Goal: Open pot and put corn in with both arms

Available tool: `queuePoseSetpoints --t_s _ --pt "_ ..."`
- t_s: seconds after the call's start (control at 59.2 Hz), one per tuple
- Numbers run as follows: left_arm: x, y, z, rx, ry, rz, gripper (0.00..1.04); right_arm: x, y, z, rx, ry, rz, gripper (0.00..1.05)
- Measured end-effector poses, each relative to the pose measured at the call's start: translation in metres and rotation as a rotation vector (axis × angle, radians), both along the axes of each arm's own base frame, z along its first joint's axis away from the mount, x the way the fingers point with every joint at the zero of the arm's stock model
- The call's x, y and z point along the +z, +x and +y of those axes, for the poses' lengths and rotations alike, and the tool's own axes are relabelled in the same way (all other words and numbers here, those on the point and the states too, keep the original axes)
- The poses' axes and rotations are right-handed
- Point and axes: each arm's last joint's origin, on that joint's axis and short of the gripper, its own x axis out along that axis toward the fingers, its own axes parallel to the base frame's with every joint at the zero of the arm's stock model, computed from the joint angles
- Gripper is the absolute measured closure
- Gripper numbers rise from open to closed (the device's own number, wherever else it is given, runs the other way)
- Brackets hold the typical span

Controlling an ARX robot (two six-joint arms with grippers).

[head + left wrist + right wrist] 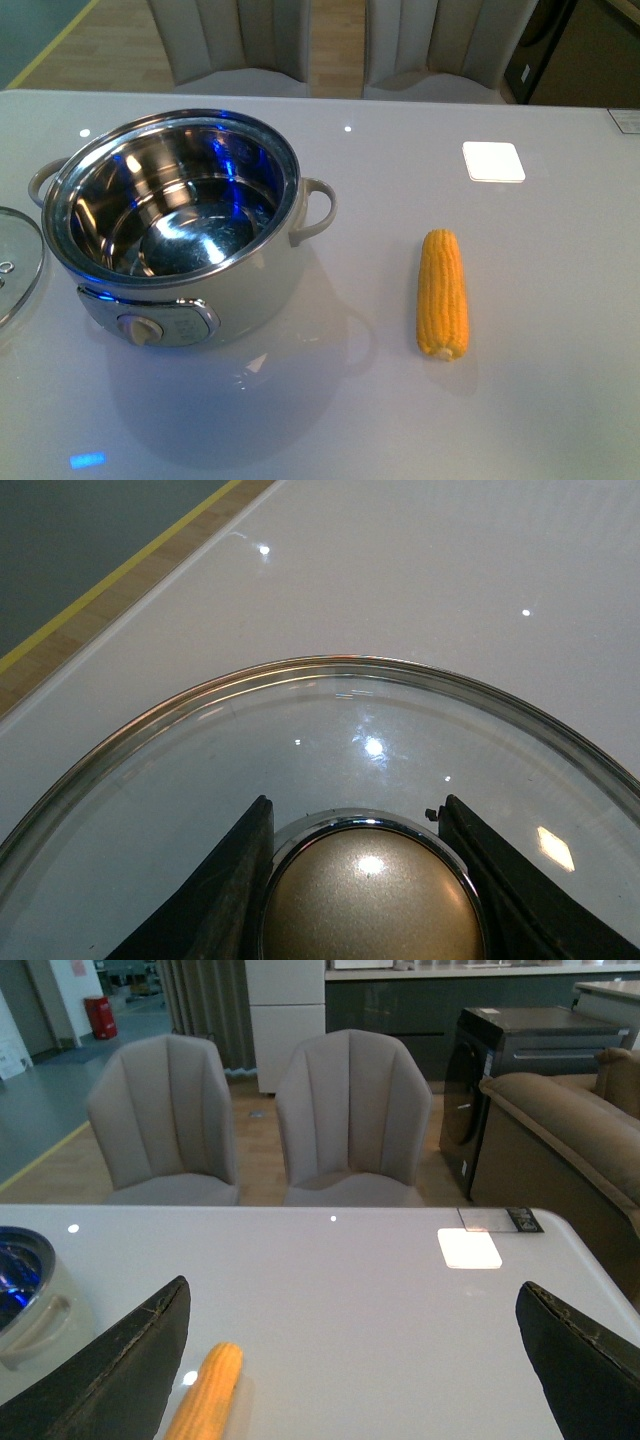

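The cream-white pot (pixel 180 290) stands open at the left of the table, its steel bowl empty. The glass lid (pixel 15 265) lies flat on the table left of the pot, only its edge in the front view. In the left wrist view my left gripper (pixel 365 875) is shut on the lid's gold knob (pixel 370 905), with the lid's glass (pixel 330 730) spread below. The corn (pixel 443 293) lies on the table right of the pot. In the right wrist view my right gripper (pixel 355 1360) is open and empty, with the corn (pixel 205 1392) by one finger and the pot's handle (pixel 40 1325) at the edge.
Two grey chairs (pixel 350 1110) stand behind the table's far edge. A bright square light patch (pixel 493 161) lies on the table at the back right. A sofa (pixel 570 1130) and a dark cabinet stand beyond the right end.
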Motion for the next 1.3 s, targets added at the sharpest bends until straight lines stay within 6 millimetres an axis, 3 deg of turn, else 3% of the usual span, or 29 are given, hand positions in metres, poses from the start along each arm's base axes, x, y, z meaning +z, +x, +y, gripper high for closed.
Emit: queuePoseSetpoints --t_s 0.203,0.523,0.675,0.996,1.165,1.3 --pt "-0.001 -0.003 -0.001 -0.002 -0.009 0.003 0.62 0.000 0.000 0.000 0.000 0.000 0.000 0.09" --pt "0.002 -0.012 -0.005 0.012 -0.038 0.020 0.09 0.000 0.000 0.000 0.000 0.000 0.000 0.09" --pt "0.013 -0.014 -0.006 0.010 -0.030 0.011 0.07 0.000 0.000 0.000 0.000 0.000 0.000 0.09" --pt "0.075 -0.013 -0.001 -0.009 0.021 -0.098 0.07 0.000 0.000 0.000 0.000 0.000 0.000 0.09" --pt "0.121 -0.038 -0.010 -0.064 0.013 -0.161 0.07 0.000 0.000 0.000 0.000 0.000 0.000 0.09" --pt "0.159 -0.068 -0.025 -0.121 -0.017 -0.200 0.07 0.000 0.000 0.000 0.000 0.000 0.000 0.09"
